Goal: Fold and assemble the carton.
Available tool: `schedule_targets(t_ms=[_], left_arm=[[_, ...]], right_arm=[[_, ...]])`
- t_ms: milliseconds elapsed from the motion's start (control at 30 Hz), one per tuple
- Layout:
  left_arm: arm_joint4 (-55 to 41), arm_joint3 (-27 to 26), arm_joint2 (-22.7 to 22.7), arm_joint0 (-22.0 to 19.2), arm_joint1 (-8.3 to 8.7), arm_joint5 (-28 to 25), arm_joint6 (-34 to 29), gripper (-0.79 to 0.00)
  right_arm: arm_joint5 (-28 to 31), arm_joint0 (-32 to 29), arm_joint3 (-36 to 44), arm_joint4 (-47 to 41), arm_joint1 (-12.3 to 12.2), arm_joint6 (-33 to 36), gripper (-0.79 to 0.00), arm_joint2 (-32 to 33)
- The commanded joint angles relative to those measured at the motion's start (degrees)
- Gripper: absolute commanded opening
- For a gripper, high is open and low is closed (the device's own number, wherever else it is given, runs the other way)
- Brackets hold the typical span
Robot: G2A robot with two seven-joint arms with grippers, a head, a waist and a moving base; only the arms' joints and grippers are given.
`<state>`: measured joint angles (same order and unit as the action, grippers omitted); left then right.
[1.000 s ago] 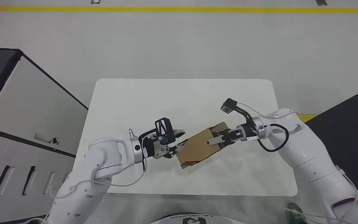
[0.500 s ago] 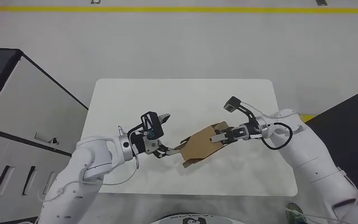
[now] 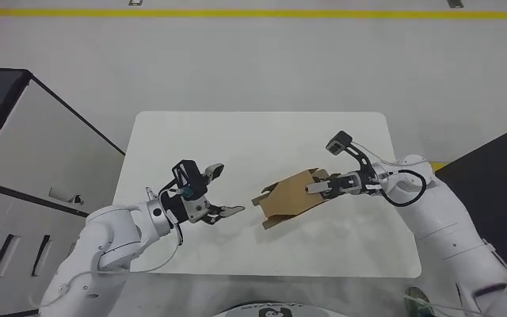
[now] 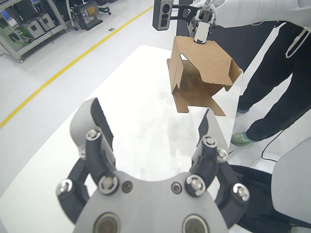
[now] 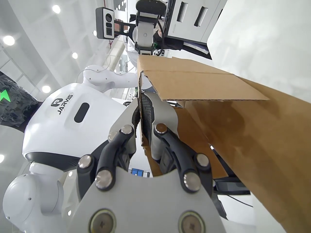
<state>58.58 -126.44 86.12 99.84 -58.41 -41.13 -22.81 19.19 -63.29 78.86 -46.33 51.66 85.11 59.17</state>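
A brown cardboard carton, half opened into a tube with loose flaps, is held up by my right gripper over the middle of the white table. My right gripper is shut on a flap at the carton's right end; the right wrist view shows the cardboard edge pinched between the pads. My left gripper stands open to the left of the carton, a short gap away, with nothing between its fingers. From the left wrist view the carton is held with its open end facing my left gripper.
A grey cabinet stands off the table's left edge. A person's dark-trousered legs stand by the table's right side. Bare tabletop lies behind and in front of the carton.
My left gripper has let go of the carton's left end, opened and drawn back to the left. The right gripper has shifted the carton slightly to the right.
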Motion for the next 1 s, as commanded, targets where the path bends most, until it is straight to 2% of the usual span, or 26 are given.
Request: schedule_targets(t_ms=[0, 333, 567, 767, 967], left_arm=[[0.0, 0.0, 0.0, 0.0, 0.00, 0.0, 0.0, -0.785], [-3.7, -1.4, -0.1, 1.7, 0.32, 0.9, -2.6, -0.785], [-2.0, -2.5, 0.0, 0.9, 0.42, 0.9, -3.3, -0.785], [-2.5, -3.9, -4.3, -0.3, 0.42, -0.4, -4.0, -0.785], [-1.2, -3.9, -8.2, -3.4, 0.23, 1.5, -4.7, -0.785]], right_arm=[[-0.3, -0.3, -0.2, -0.2, 0.0, -0.9, -0.785, 0.1], [-2.9, -0.8, -4.7, -10.8, 0.7, 2.9, -0.785, 2.2], [-2.8, -0.2, -5.3, -10.8, 0.9, 2.8, -0.785, 2.2], [-3.7, -1.2, -3.4, -8.9, 1.2, -2.1, -0.785, 2.4], [-4.3, -1.3, -2.0, -6.9, 1.6, -4.2, -0.785, 2.0]])
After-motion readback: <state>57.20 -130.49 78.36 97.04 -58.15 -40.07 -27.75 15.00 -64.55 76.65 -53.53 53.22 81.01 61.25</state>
